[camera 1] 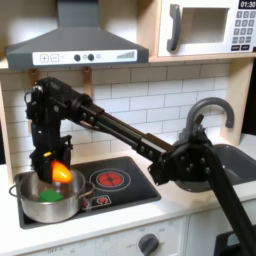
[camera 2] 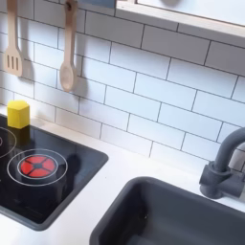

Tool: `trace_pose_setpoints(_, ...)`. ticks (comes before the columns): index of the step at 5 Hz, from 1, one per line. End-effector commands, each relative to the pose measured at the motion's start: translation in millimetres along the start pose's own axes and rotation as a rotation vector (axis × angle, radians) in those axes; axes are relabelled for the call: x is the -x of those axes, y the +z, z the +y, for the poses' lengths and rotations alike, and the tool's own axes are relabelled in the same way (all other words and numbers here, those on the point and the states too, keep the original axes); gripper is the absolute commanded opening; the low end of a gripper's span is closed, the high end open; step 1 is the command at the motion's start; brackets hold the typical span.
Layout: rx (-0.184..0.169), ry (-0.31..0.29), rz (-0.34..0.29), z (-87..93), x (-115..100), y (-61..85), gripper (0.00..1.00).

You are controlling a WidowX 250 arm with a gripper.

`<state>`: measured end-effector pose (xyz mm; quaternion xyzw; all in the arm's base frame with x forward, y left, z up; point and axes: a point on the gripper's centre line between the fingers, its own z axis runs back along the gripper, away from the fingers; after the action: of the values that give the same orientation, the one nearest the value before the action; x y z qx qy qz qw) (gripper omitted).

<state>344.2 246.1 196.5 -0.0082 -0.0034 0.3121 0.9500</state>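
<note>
In the first exterior view my gripper (camera 1: 57, 166) hangs over the silver pot (camera 1: 30, 205) on the black stove (camera 1: 125, 186), shut on an orange object (camera 1: 62, 172). The orange object sits just above the pot's rim. A green thing (camera 1: 52, 195) lies inside the pot beneath it. My black arm (camera 1: 120, 125) reaches in from the first exterior view's right, over the stove.
A red burner (camera 2: 37, 167) glows on the stove in both exterior views. A yellow block (camera 2: 18, 114) stands on the stove's back edge. Wooden utensils (camera 2: 66, 57) hang on the tiled wall. A dark sink (camera 2: 163, 218) with a grey faucet (camera 2: 222, 163) lies to the second exterior view's right.
</note>
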Motion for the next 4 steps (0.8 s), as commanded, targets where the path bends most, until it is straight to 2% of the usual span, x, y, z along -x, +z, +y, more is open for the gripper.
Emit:
trace_pose_setpoints(1, -0.007, -0.013, 0.036, 1.9, 7.9, -8.3, 0.00)
trace_pose_setpoints(2, -0.005, -0.022, 0.077, 0.6, 10.6, -22.0, 0.00)
trace_pose_setpoints(3, -0.006, -0.020, 0.076, 1.0, 10.7, -22.0, 0.00)
trace_pose_setpoints(4, -0.004, -0.024, 0.063, -1.1, 8.1, -20.7, 1.00)
